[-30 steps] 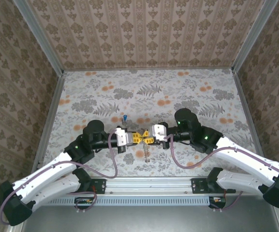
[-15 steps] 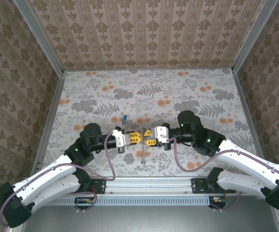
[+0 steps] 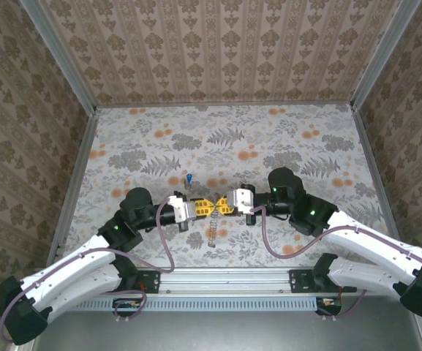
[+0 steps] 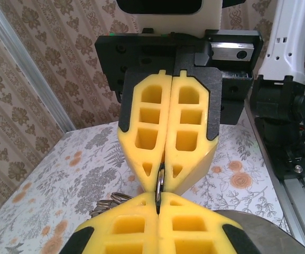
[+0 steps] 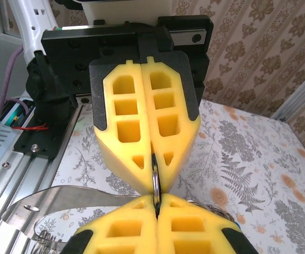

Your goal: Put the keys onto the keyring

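The keyring [image 4: 160, 185] is a thin metal ring seen edge-on. Its long axis runs straight from one set of jaws to the other, and its flat plane lies along the seam where the fingers meet. The left gripper [image 3: 208, 208] has its jaws pressed together on one end of the ring. The right gripper [image 3: 224, 207] meets it tip to tip, with its jaws pressed together on the other end (just a sliver of ring shows in the gap between the two). On the near side of the meeting jaws a short chain-like strand [image 3: 212, 232] shows over the desk [image 3: 298, 139]. A flat silvery metal piece [image 5: 62, 200] juts out beside the right jaws. The blue-headed key [image 3: 188, 178] lies on the desk on the far side of the left jaws, apart from them; it is too small to tell which way its blade points.
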Robot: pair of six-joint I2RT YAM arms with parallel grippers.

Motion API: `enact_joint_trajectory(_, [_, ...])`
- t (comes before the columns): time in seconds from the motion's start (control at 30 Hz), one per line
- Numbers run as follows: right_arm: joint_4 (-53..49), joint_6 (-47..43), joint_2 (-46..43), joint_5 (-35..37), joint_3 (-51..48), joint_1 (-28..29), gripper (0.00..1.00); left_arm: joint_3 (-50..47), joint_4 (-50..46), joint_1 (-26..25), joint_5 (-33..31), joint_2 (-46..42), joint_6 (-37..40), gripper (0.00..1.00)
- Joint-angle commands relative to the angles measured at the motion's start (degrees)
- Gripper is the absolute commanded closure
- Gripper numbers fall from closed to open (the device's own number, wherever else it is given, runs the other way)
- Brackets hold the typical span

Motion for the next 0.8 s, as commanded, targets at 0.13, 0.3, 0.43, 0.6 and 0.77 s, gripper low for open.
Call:
enact_joint_trajectory(0.13, [4.62, 1.27, 0.09, 1.87, -3.52, -0.31, 0.60, 1.67, -8.22, 0.37, -7.39, -3.91, 2.50, 1.00])
enact_joint_trajectory(0.3, [14.57, 6.82, 2.77, 1.39, -8.41, -4.55, 0.59, 0.41, -18.76, 4.90, -14.89, -10.58, 6.81, 1.00])
enact_joint_trajectory(0.43, [17.61, 14.00, 9.25, 6.98, -7.15, -5.54, 0.56, 3.13, -28.96, 10.38, -19.46, -14.66, 10.22, 1.00])
enact_joint_trajectory(0.6, [14.36, 32.98, 20.15, 18.46, 1.57, -5.46, 0.60, 9.37, -43.27, 18.96, -25.01, -14.52, 9.76, 1.00])
enact_joint_trajectory(0.77, [8.87, 47.23, 31.54, 27.53, 10.71, -5.22, 0.65, 7.94, -45.43, 29.74, -33.08, -16.66, 0.36, 1.00])
